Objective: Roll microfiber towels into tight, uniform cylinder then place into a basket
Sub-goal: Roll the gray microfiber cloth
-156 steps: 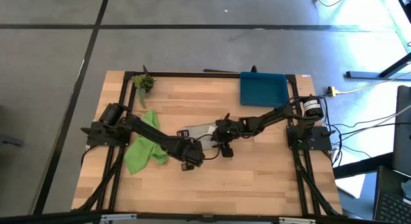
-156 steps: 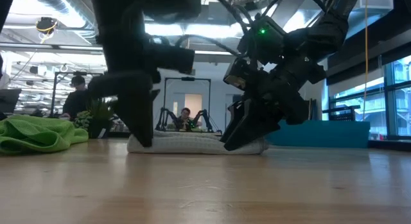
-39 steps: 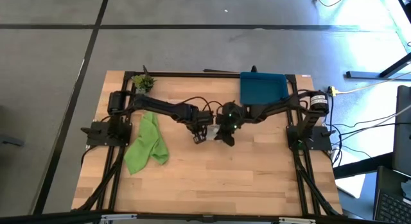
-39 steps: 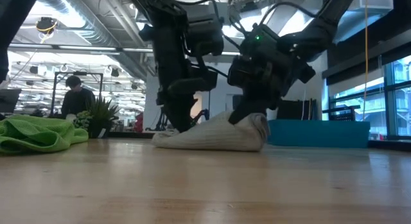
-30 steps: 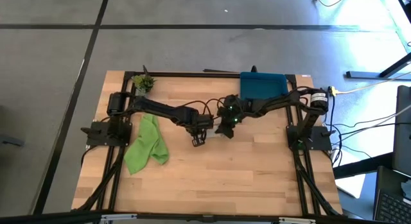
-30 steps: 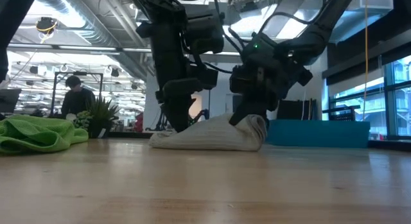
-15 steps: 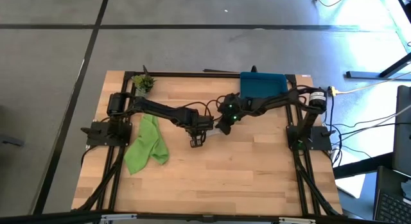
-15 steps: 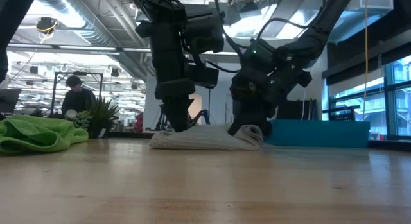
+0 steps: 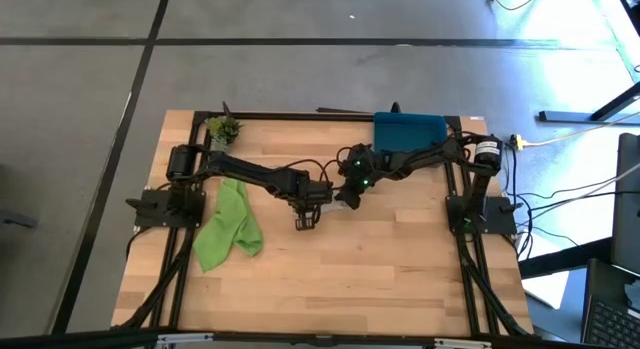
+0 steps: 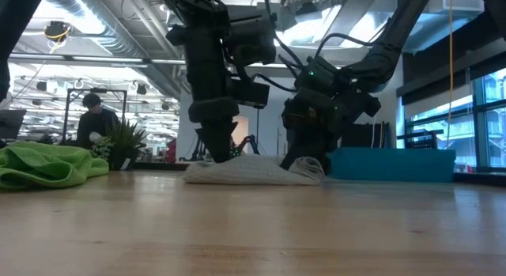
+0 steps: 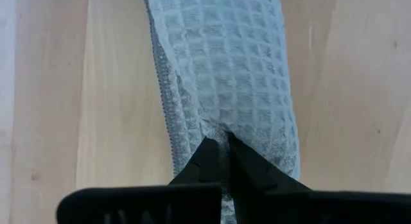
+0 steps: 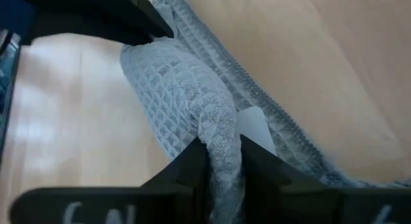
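The light grey microfiber towel (image 10: 253, 172) lies as a low, partly rolled bundle at the table's middle, its underside on the wood. A white tag (image 12: 253, 124) shows on it. My left gripper (image 11: 221, 156) points almost straight down at its left end and is shut on it. My right gripper (image 12: 223, 161) slants down onto its right end, with cloth between the fingers. The lime green towel (image 9: 228, 227) lies crumpled at the left, untouched. At the far right stands the dark-blue basket (image 9: 408, 137). My left gripper pinches a raised fold of the grey towel (image 11: 221, 131) between its two fingers, from above, pointing down. The cloth around the fold lies on the table. My right gripper pinches a thick bunched fold of the towel's rolled end (image 12: 221, 131) between its two fingers, slanting down from the table's right. That end rests low on the table.
A small potted plant (image 9: 223, 129) stands at the far left corner. A black frame runs along the table's edges. Bare wood lies between the grey towel and the near edge. In the low view, a person (image 10: 93, 118) shows in the room beyond the table.
My right gripper has turned, and the grey towel's right end, which lay flat, is now bunched between its fingers. My left gripper has shifted at the left end, rolling a little about its own axis.
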You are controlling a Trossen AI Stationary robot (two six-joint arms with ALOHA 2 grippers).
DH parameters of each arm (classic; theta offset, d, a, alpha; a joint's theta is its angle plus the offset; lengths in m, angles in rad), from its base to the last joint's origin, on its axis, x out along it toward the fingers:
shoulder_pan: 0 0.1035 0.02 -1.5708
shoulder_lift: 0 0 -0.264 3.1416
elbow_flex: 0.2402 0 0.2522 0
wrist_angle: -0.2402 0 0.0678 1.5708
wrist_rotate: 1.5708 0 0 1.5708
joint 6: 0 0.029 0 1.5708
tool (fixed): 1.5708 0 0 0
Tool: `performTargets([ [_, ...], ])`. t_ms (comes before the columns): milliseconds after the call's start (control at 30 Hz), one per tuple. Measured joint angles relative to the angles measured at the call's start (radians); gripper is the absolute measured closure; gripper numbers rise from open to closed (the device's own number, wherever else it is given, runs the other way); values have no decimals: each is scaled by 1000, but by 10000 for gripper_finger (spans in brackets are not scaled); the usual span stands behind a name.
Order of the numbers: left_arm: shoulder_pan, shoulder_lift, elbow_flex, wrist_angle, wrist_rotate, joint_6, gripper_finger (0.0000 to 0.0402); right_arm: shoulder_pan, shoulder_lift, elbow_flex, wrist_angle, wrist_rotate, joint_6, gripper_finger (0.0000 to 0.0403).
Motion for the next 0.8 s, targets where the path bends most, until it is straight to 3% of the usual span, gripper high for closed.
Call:
performTargets([
  [433,-1,0,0,-1,6,0,400,-4,0,0,5,17,43,219],
  [667,-1,0,0,0,4,2,400,-49,0,0,5,-95,107,211],
  [800,0,0,0,0,3,2,400,-54,-19,0,-1,-85,91,213],
])
